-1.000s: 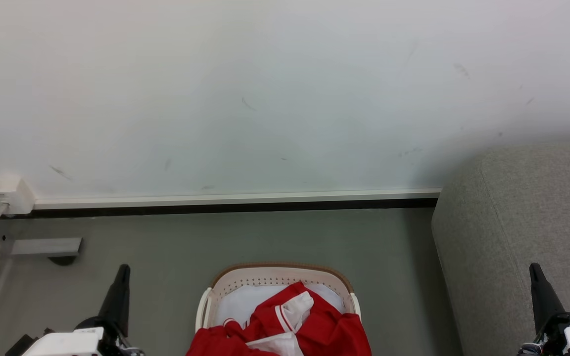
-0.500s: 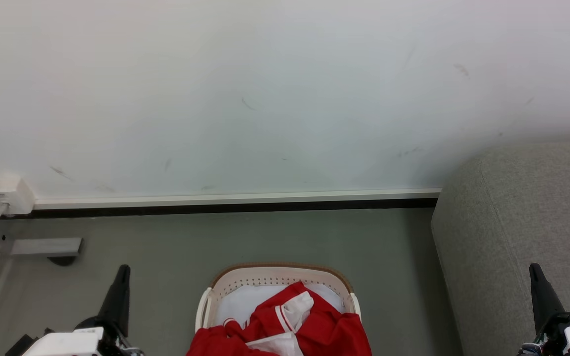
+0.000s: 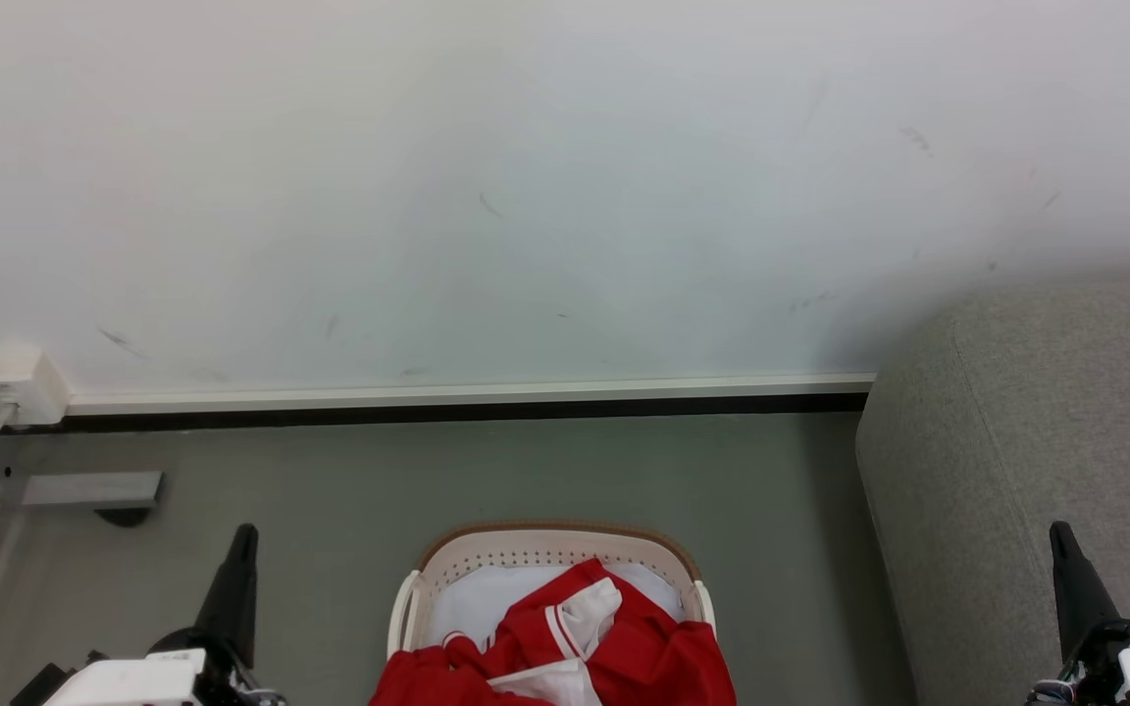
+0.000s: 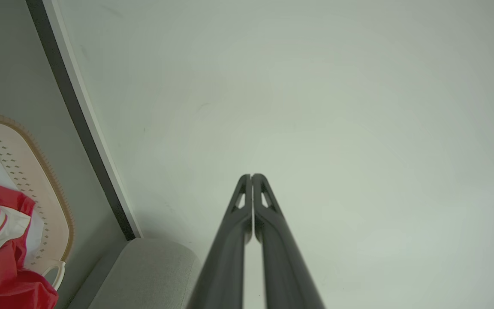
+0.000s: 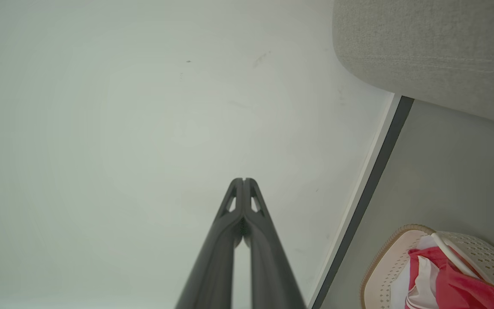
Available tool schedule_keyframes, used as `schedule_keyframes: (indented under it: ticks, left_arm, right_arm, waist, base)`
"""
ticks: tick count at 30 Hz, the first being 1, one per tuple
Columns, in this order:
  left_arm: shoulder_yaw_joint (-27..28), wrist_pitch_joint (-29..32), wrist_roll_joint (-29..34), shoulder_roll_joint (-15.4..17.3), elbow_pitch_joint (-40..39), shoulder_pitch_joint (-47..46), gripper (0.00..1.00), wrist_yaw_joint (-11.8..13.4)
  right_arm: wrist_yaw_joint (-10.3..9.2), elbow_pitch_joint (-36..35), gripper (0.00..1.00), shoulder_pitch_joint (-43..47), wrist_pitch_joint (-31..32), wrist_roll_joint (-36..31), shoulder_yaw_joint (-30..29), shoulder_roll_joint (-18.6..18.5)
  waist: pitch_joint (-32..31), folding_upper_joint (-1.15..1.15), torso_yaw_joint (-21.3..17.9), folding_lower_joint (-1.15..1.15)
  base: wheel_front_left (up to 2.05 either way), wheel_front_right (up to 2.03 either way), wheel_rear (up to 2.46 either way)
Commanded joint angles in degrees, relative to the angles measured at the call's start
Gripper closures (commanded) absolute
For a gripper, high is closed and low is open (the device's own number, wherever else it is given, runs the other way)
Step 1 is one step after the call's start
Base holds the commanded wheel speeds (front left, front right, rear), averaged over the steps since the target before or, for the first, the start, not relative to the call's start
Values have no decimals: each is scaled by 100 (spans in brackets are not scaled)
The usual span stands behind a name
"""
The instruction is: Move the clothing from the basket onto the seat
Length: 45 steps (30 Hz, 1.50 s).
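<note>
Clothing shiny red, crumpled in perforated oval basket

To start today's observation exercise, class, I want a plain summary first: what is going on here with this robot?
Nothing is being handled yet. The red clothing lies bunched in the basket, which stands on the floor straight in front of the robot. The left gripper and right gripper hang on either side of the basket, both shut and touching nothing. The grey seat stands to the robot's right, with no clothing on the part in view.
</note>
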Motion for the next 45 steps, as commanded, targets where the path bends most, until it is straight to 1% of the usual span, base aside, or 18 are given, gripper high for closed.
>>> schedule_keyframes:
  ticks: [1, 15, 16, 24, 29, 36, 45]
  left_arm:
    - [7, 20, -84, 42, -19, -47, 100, -25]
    - [8, 20, -84, 41, -19, -47, 100, -25]
    - [-1, 0, 0, 1, 0, 0, 0, 0]
    - [-70, -119, 80, -41, 135, 135, 0, 11]
    - [-112, -264, 239, -35, 139, 164, 0, 9]
    - [-141, -450, 628, -27, 144, 198, 0, 28]
    - [-205, -673, 1372, -18, -5, 256, 0, 135]
  right_arm:
    - [-13, -25, 100, -73, 13, 8, -19, -41]
    - [-13, -25, 100, -74, 13, 8, -19, -41]
    - [0, 0, 0, 0, 1, 0, 0, 0]
    - [0, 141, 0, 97, -118, -70, 123, 55]
    - [-1, 152, 0, 65, -264, -373, 191, 49]
    - [-1, 65, 0, 46, -451, -1176, 281, 40]
    - [-2, -152, 0, 61, -675, -2514, 473, 29]
  waist:
    - [0, 0, 0, 0]
    - [0, 0, 0, 0]
    - [0, 0, 0, 0]
    - [2, 0, 4, 0]
    - [6, 0, 8, 0]
    - [5, 0, 20, 0]
    - [11, 0, 35, 0]
  base:
    - [0, 0, 0]
    - [0, 0, 0]
    - [0, 0, 0]
    - [0, 0, 0]
    - [0, 0, 0]
    - [0, 0, 0]
    - [0, 0, 0]
